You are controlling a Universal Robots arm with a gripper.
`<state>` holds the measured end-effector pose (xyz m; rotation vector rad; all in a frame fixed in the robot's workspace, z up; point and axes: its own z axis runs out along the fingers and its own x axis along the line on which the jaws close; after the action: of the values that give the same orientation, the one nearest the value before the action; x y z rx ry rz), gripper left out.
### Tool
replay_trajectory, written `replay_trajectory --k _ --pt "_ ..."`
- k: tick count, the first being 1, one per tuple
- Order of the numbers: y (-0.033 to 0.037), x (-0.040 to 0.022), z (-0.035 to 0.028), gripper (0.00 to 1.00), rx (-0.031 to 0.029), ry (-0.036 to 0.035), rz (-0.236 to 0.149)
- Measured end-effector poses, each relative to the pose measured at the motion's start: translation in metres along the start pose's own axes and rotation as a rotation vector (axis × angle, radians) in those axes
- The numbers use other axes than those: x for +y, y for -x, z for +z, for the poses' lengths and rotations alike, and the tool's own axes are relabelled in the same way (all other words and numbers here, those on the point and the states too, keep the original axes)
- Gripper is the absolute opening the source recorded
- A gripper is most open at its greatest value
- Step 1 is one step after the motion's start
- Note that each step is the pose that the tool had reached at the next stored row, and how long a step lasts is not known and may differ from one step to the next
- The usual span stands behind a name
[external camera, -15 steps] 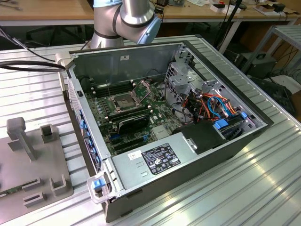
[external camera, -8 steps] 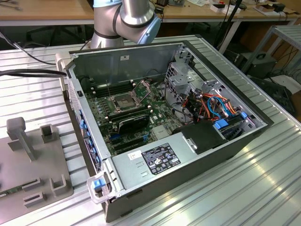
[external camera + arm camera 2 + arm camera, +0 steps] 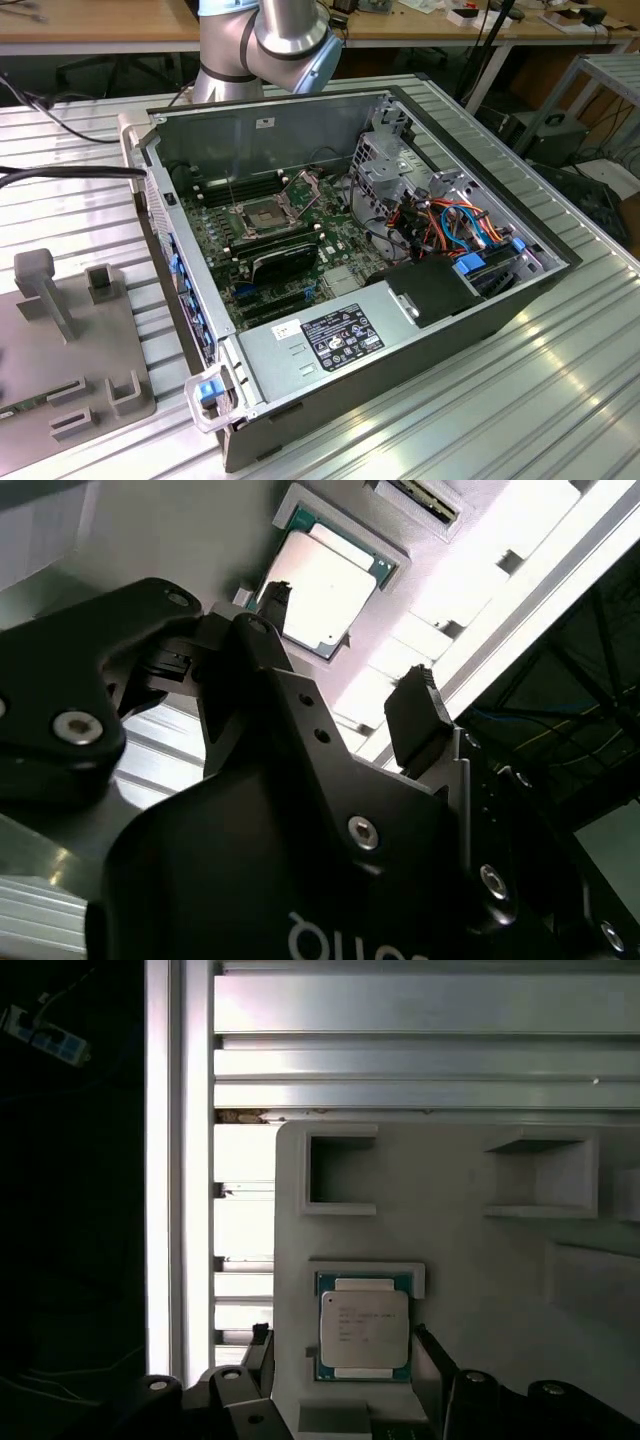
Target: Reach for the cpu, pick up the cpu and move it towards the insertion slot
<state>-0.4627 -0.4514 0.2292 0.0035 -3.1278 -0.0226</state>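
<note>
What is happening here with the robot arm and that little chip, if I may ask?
The arm's gripper is open and reaching for the cpu, with one finger to each side of it in both wrist views. The cpu lies flat in a recess of a grey holder plate and has not yet been lifted. In the exterior view, the insertion slot sits on the board inside the open computer case.

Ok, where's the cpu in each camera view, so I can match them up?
Exterior view: the grey fixture plate, the shared landmark, lies at the exterior view's left.
First wrist view: the cpu sits in a framed pocket of that plate, between the fingers.
Second wrist view: the cpu lies in that same pocket, beyond the fingers.
</note>
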Motion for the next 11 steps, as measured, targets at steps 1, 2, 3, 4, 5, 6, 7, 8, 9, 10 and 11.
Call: replay_trajectory --k 1,2,3,4,5,6,7,8,9,10,11 --pt "0.0007 0.0 0.002 0.66 0.0001 0.0 0.0" --pt "0.0011 0.0001 0.0041 0.66 -0.0001 -0.0002 0.001" --pt "0.0016 0.0 0.006 0.66 -0.0001 -0.0002 0.001" --pt "0.0026 -0.0002 0.0083 0.66 -0.0001 -0.0003 0.001" --pt "0.0035 -0.0002 0.0102 0.66 -0.0001 -0.0002 0.001" --pt "0.0041 -0.0001 0.0119 0.66 0.0 -0.0002 0.002" --pt "0.0047 -0.0002 0.0131 0.66 -0.0001 -0.0002 0.003" --pt "0.0056 -0.0002 0.0147 0.66 0.0001 -0.0002 0.01" --pt "0.0056 -0.0002 0.0148 0.66 0.0001 -0.0002 0.01" --pt "0.0056 -0.0002 0.0148 0.66 0.0002 -0.0003 0.01" --pt "0.0056 -0.0002 0.0148 0.66 0.0002 -0.0002 0.01"
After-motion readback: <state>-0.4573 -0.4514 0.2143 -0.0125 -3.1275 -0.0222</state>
